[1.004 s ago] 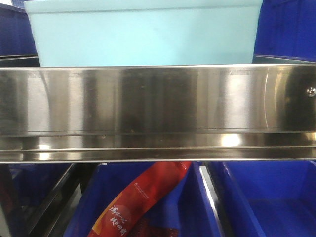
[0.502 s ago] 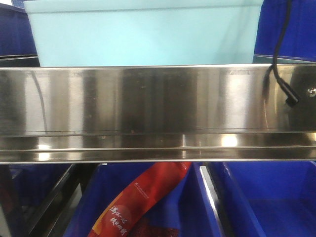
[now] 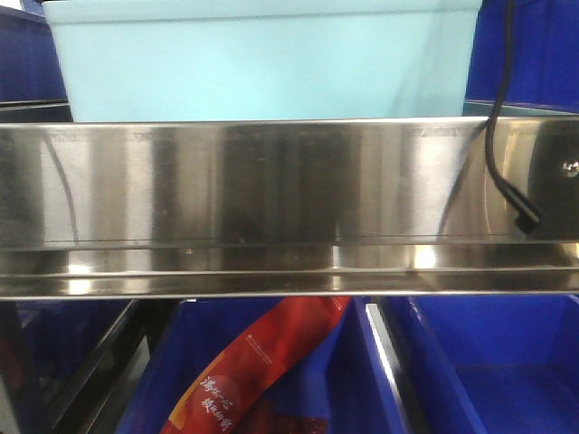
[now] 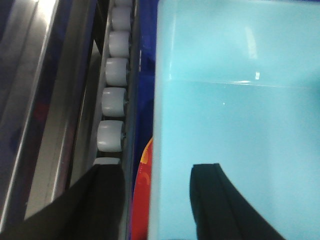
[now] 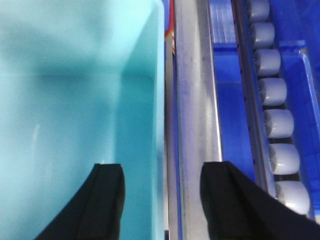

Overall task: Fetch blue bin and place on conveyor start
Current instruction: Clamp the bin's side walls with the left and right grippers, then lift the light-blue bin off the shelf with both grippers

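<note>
Setting both grippers over the blue bin's (image 3: 262, 63) side walls, the fetch step is in hand and the grasp is not yet made.

The left gripper (image 4: 156, 170) has its fingers apart. One black finger (image 4: 215, 200) is inside the bin at 3 o'clock of the wall and the other is outside at 9 o'clock, with the grey rollers (image 4: 112, 100) up at 10 o'clock. The right gripper (image 5: 162, 167) is likewise apart, mirrored over the opposite wall, with the bin's hollow at 9 o'clock. The bin sits behind the steel rail (image 3: 271, 181), at 12 o'clock in the front view. Next, I judge, both must pinch their walls together and lift evenly to clear the rail. The conveyor start is not in view.
</note>
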You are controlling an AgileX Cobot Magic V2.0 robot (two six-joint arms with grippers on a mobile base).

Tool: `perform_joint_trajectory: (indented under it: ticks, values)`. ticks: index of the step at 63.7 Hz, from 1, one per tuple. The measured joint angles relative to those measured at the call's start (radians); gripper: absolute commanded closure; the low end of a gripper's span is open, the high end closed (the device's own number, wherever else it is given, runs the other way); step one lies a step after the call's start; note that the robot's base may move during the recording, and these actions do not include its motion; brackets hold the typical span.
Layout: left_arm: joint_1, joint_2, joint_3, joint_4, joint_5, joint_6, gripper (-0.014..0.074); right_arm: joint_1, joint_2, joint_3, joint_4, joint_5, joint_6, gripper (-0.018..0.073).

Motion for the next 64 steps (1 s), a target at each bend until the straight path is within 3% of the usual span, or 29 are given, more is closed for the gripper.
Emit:
perform_joint_trajectory:
  ticks: [24,64]
  values:
    - [0.024,0.02,0.0,-0.015,-0.004,0.053,0.0375,0.0,0.036,0.0,0.008,-0.023,-0.002,0.0306]
    - [0.024,0.024,0.0,-0.022,-0.017,0.055,0.0375,0.0,0.054,0.0,0.008,-0.036,-0.002,0.0306]
